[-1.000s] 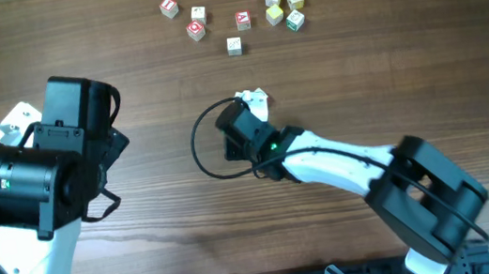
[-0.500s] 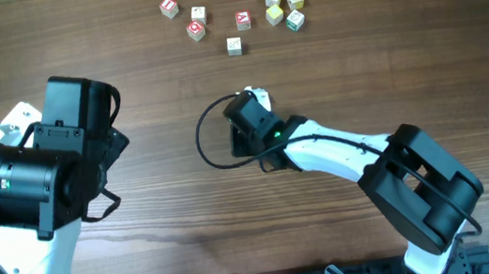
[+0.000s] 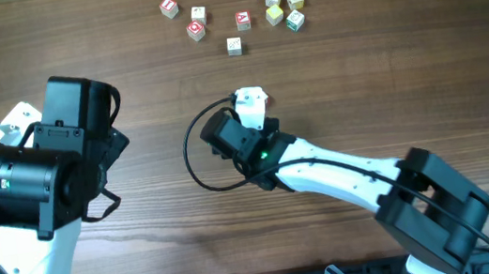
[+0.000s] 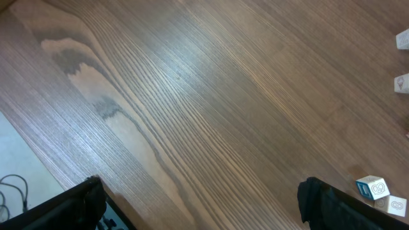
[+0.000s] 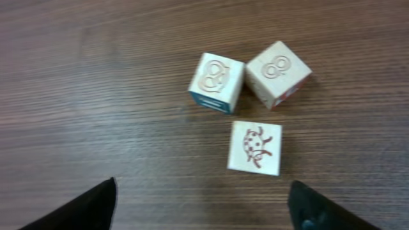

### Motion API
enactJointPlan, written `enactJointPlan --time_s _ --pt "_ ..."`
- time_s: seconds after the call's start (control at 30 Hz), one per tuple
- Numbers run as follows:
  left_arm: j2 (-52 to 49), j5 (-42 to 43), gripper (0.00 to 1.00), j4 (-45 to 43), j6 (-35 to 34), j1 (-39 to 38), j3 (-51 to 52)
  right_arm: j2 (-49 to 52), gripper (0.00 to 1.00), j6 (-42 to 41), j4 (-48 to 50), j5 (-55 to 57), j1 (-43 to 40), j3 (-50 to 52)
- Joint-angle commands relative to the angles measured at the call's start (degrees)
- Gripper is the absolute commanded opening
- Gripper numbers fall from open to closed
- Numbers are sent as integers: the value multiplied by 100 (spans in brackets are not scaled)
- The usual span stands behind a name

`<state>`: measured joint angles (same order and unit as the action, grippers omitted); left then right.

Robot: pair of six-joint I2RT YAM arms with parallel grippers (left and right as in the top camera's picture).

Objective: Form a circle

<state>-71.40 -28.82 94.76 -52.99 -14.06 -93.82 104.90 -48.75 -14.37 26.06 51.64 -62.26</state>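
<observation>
Scene: Two robot arms work at a dark wood-grain surface [image 3: 387, 71], seen from overhead and from both wrists.
The circle: No ring is formed. A tight clump [image 3: 249, 100] of three pale letter cubes lies near the middle of the surface, directly ahead of the right arm's tip.
Clump, close up: A blue-sided cube [image 5: 217, 82] and a red-edged cube [image 5: 278, 73] sit side by side at the back, apparently touching. A bug-marked cube [image 5: 254, 147] lies just in front of them, flat on the wood.
Right end effector [image 5: 203, 188]: Its fingers are spread wide at the two lower corners of the wrist view, with nothing between them. The clump lies just beyond, clear of both fingers.
Left end effector [image 4: 198, 195]: It is spread wide above bare wood on the left side, carrying nothing, well apart from the clump.
Other cubes: A loose scatter [image 3: 242, 20] of similar letter cubes lies along the far edge, well apart from the clump.
</observation>
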Motion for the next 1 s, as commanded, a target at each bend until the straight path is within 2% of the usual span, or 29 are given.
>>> enactJointPlan --time_s 0.0,0.23,0.47,0.8,0.97 --pt "37 -17 100 0 9 46 -15 131 78 -118 -4 459 -66 -42" --pt "37 -17 100 0 9 46 -15 496 70 -245 46 234 -293 -42" --pt "37 -17 100 0 9 46 -15 555 50 -243 42 79 -363 -42" --pt "37 -17 100 0 9 46 -15 741 49 -225 107 -72 -433 -42" --pt "37 -17 100 0 9 46 -15 811 38 -227 146 -94 -448 -42"
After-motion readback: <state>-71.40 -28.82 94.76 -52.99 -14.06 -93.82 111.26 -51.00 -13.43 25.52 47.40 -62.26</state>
